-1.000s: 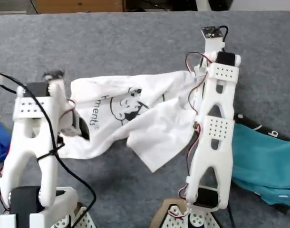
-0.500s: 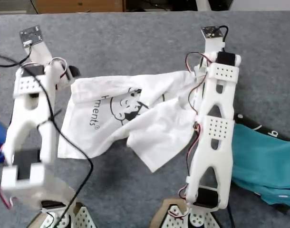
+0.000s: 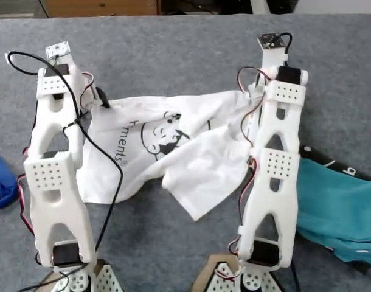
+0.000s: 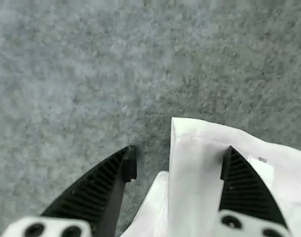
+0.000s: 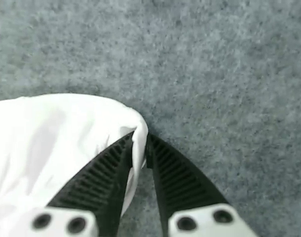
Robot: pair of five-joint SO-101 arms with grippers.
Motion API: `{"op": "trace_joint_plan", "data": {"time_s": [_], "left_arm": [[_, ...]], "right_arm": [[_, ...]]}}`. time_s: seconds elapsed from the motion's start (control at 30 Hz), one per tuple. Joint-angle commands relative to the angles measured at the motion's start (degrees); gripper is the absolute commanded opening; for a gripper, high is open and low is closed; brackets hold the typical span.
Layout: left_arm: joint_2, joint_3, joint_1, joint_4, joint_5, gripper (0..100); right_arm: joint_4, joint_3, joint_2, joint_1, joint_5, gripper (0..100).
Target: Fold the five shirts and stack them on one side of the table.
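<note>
In the high view, one white shirt [image 3: 173,152] with a cartoon print was seen lying crumpled and partly spread on the grey table [image 3: 173,55], between the two arms. One teal shirt [image 3: 337,207] was heaped at the table's right edge over a black item [image 3: 313,155], and one blue shirt [image 3: 0,179] was bunched at the left edge, well apart from the white one. The left gripper [image 3: 100,96] was placed at the white shirt's far left corner. The right arm [image 3: 277,158] was stretched along the shirt's far right side.

In the left wrist view, the left gripper was seen spread wide and holding nothing. One finger [image 4: 111,173] was over bare table and the other over a folded corner of the white shirt.

In the right wrist view, the right gripper [image 5: 140,143] was closed tightly, with a fold of the white shirt's edge pinched between its fingers.
</note>
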Motion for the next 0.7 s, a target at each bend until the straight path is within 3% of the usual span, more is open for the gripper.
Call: {"op": "trace_joint_plan", "data": {"time_s": [0.0, 0.37, 0.67], "left_arm": [[4.0, -10.64, 1.85, 3.34, 0.53, 28], [11.65, -26.46, 3.43, 4.92, 6.51, 2], [12.79, -25.67, 4.75, 4.4, 8.88, 2]], "right_arm": [[0.0, -2.95, -0.22, -0.57, 0.44, 0.5], [0.0, -2.95, -0.22, -0.57, 0.44, 0.5], [1.41, -4.53, -0.66, -1.1, 2.55, 3.4]]}}
